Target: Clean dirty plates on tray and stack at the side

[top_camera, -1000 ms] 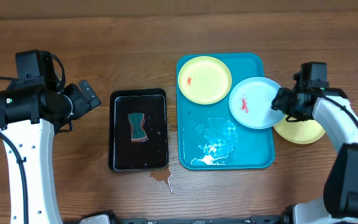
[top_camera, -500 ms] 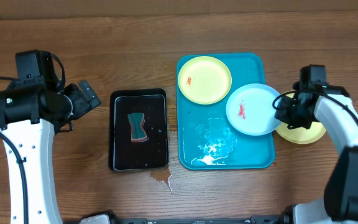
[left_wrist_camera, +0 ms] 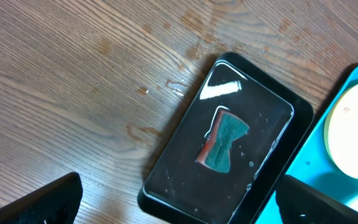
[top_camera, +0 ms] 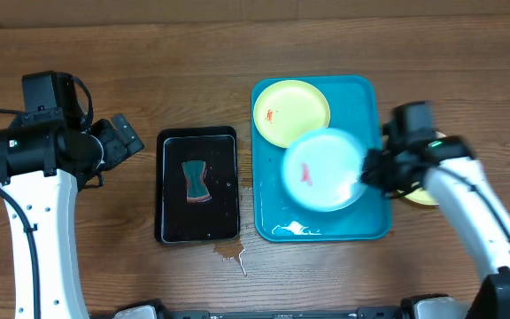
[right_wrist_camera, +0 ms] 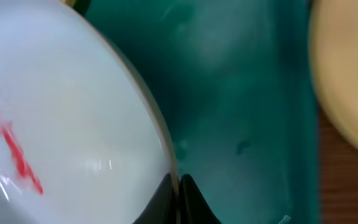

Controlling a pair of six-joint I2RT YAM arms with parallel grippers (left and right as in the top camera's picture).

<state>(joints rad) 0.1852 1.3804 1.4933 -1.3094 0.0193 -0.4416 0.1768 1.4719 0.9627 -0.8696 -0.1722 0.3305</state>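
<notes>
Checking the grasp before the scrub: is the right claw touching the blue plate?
Touching. In the right wrist view, the right claw has its dark fingertips closed on the rim of the blue plate, with no gap visible.

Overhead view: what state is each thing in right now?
light blue plate: red-smeared, gripped at its rim, over the tray
right end effector: shut on light blue plate
left end effector: open, empty
yellow-green plate: on tray, red-smeared
sponge: lying in black tray
</notes>
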